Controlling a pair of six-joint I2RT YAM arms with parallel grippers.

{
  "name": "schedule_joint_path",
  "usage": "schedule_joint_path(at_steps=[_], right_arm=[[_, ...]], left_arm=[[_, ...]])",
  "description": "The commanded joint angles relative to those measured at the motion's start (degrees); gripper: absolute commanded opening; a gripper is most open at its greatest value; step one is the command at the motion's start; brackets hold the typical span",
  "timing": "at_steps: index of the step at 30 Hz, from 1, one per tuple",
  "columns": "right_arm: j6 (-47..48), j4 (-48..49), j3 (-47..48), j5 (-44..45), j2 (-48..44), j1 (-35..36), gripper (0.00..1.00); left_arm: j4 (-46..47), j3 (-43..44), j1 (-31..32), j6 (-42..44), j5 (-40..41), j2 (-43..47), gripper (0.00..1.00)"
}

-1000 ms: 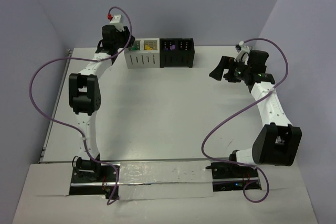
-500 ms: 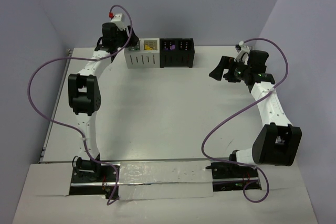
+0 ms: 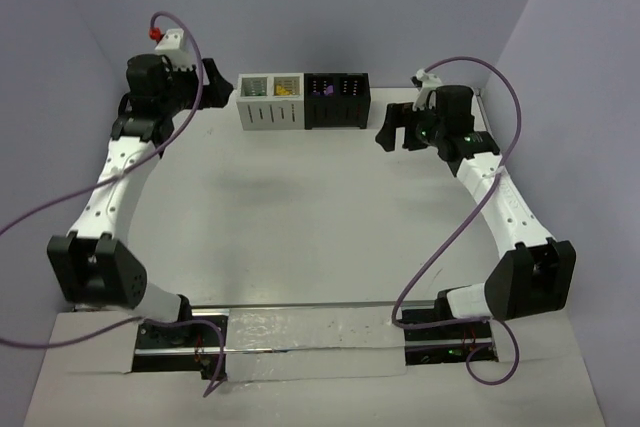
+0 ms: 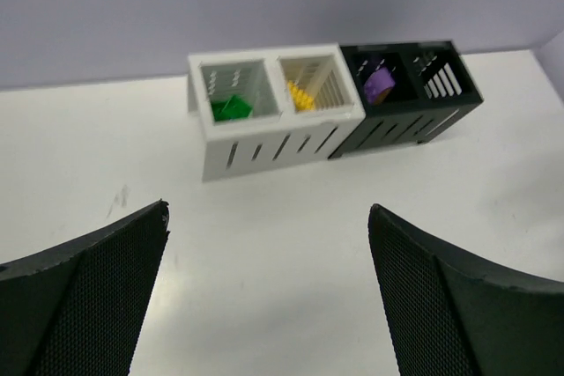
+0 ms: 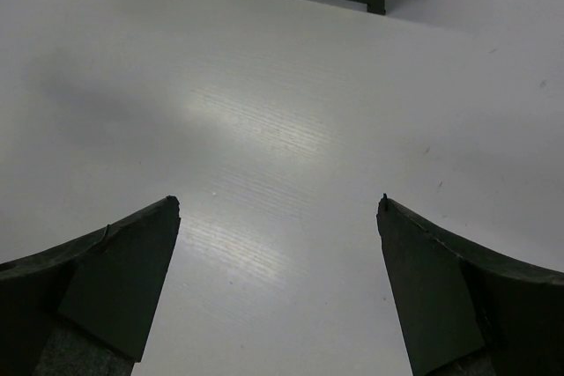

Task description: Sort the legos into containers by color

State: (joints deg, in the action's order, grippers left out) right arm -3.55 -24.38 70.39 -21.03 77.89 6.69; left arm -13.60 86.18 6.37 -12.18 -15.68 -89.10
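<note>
The table (image 3: 300, 217) carries the containers (image 4: 264, 143) at its far edge; left gripper (image 4: 269, 211) and right gripper (image 5: 278, 202) both gape wide, holding nothing. The legos (image 4: 232, 107), green, yellow, purple, lie binned; a low sweep could, I judge, knock the row askew.

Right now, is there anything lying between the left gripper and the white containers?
Nothing: in the left wrist view, only bare table separates the left gripper from the white containers.

Slotted white bins (image 4: 264, 149) hold a green lego (image 4: 231, 108) and a yellow lego (image 4: 301, 96) — slotted black bins (image 4: 397, 129), seemingly a purple lego (image 4: 379, 84).
</note>
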Motion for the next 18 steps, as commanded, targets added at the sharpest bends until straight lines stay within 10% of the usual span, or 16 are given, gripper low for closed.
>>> schedule_joint_path(at_steps=[1,18], right_arm=[[-0.51,0.97,1.11,10.15,-3.05,1.32,1.0],[-0.58,6.65,-12.03,13.52,-13.36,1.66,1.0]], left_arm=[[-1.76,-9.93,-0.13,2.93,7.21,9.21,0.99],[-1.26,-31.21,-0.13,5.3,15.27,27.22,0.99]])
